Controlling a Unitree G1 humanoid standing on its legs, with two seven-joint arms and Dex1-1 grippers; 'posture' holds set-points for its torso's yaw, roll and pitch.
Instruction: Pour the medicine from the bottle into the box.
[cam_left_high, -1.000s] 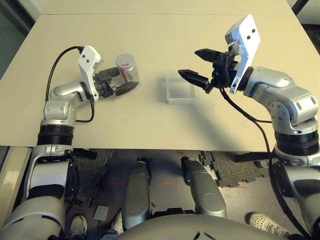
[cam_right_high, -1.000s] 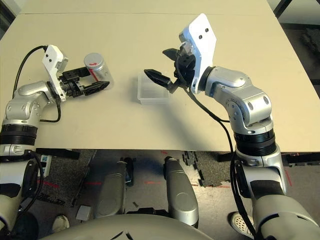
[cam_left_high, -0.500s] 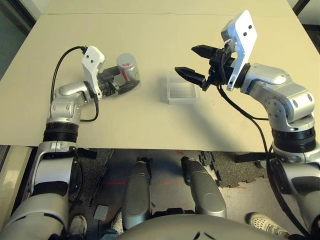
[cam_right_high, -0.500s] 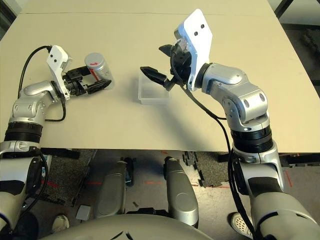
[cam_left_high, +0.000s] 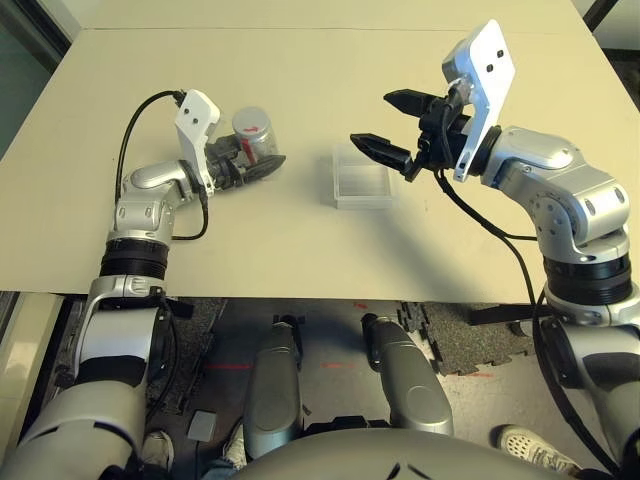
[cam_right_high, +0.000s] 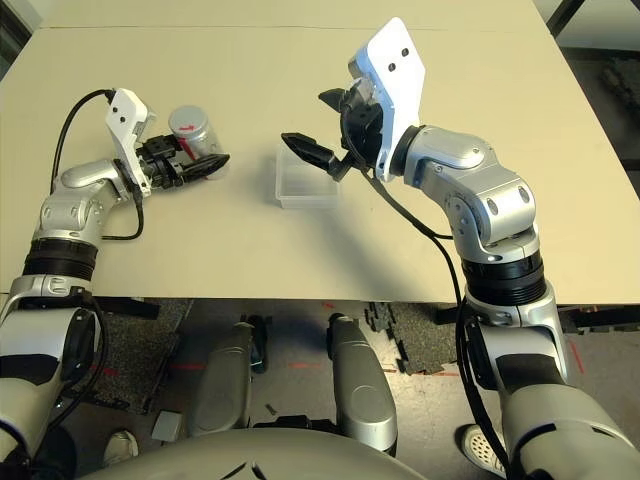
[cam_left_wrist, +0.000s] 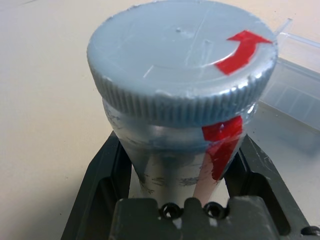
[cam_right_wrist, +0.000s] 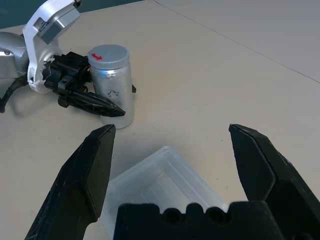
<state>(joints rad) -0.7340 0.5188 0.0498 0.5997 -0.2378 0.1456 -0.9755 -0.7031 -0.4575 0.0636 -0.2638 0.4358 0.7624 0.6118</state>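
In the upper left of the frame, the left gripper (cam_left_high: 250, 168) has its fingers closed around the bottle (cam_left_wrist: 170, 145), which stands upright on the surface (cam_left_high: 290, 260) with its grey cap (cam_left_wrist: 175, 55) on; a red arrow (cam_left_wrist: 242, 50) marks the cap. Near the upper middle, the clear box (cam_left_high: 362, 185) sits on the surface, apart from the bottle. The right gripper (cam_right_wrist: 172, 131), in the upper right, hovers beside and above the box, its fingers spread wide and holding nothing.

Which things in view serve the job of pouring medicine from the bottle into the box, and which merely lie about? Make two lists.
Part of the job:
- bottle, capped
- box
- left gripper
- right gripper

Lying about:
- dark floor mats
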